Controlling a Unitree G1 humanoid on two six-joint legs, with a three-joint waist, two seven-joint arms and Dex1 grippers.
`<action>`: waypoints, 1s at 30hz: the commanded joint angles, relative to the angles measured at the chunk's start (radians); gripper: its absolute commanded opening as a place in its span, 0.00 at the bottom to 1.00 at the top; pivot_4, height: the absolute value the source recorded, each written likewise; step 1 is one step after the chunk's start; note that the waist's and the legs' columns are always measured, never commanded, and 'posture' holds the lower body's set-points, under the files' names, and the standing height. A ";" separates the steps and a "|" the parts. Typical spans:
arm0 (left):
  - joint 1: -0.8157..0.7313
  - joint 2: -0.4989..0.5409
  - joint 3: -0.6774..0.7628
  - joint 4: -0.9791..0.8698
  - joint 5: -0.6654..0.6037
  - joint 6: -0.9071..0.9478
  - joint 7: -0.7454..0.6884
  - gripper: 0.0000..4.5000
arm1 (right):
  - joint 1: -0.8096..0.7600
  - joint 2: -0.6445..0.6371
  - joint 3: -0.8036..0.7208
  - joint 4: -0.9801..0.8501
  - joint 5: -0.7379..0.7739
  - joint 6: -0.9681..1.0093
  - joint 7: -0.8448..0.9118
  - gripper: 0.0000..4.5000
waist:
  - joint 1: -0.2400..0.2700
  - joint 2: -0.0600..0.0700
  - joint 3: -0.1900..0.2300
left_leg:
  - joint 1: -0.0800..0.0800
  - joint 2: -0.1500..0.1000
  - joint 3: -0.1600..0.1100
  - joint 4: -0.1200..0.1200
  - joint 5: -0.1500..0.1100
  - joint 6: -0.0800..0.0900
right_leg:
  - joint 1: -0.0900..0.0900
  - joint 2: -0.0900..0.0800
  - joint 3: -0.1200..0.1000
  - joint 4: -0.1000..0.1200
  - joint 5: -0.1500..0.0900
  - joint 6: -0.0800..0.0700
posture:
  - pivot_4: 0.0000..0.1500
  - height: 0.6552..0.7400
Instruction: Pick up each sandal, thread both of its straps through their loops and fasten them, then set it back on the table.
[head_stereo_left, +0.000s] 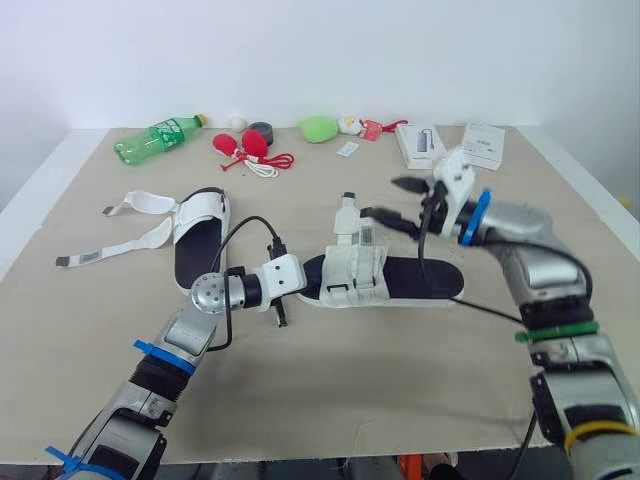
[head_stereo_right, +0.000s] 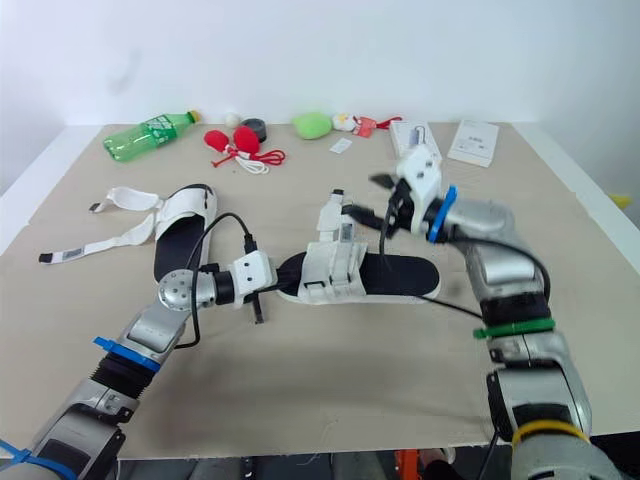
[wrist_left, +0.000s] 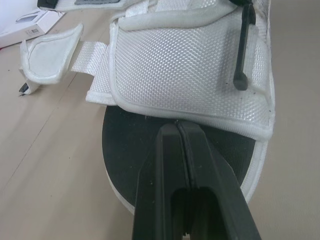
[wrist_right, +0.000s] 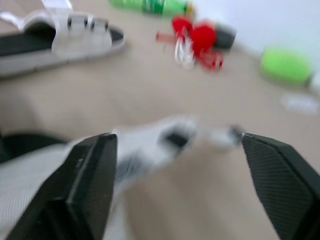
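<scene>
At frame centre on the table (head_stereo_left: 330, 400), the near sandal (head_stereo_left: 400, 278) lies flat with one strap end (head_stereo_left: 347, 215) sticking loose toward the top, so prob mid-fastening. Left gripper (wrist_left: 178, 131) has fingers together, tips at its toe. Right gripper (head_stereo_left: 398, 203) is spread wide over that strap, holding nothing. Centre-left, the second sandal (head_stereo_left: 200, 235) has both straps (head_stereo_left: 130, 205) splayed out, undone. Upper left, a green bottle (head_stereo_left: 158, 137) lies on its side, contents unclear; upper right, two white boxes (head_stereo_left: 420, 143), insides hidden
</scene>
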 joint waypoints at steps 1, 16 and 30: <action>0.011 0.004 -0.027 0.042 0.026 0.021 -0.011 0.00 | -0.049 0.019 0.008 0.052 -0.008 0.004 0.058 0.68 | 0.002 -0.001 0.000 | 0.000 0.000 0.000 0.000 0.000 0.000 | 0.000 0.000 0.000 0.000 0.000 0.000 | 1.00 1.00; 0.021 -0.004 -0.025 0.024 0.033 0.019 0.008 0.00 | -0.170 0.031 0.209 0.291 -0.186 0.270 0.276 0.00 | 0.003 0.000 0.000 | -0.002 0.000 0.000 -0.001 0.000 0.000 | -0.002 0.000 0.000 0.000 0.000 0.000 | 1.00 1.00; 0.058 0.017 -0.031 -0.056 0.022 0.035 -0.015 0.00 | -0.182 0.023 0.201 0.392 -0.262 0.132 0.319 0.00 | 0.002 0.000 0.000 | -0.002 0.000 0.000 -0.003 0.000 -0.001 | -0.003 0.000 0.000 0.000 -0.002 0.000 | 1.00 1.00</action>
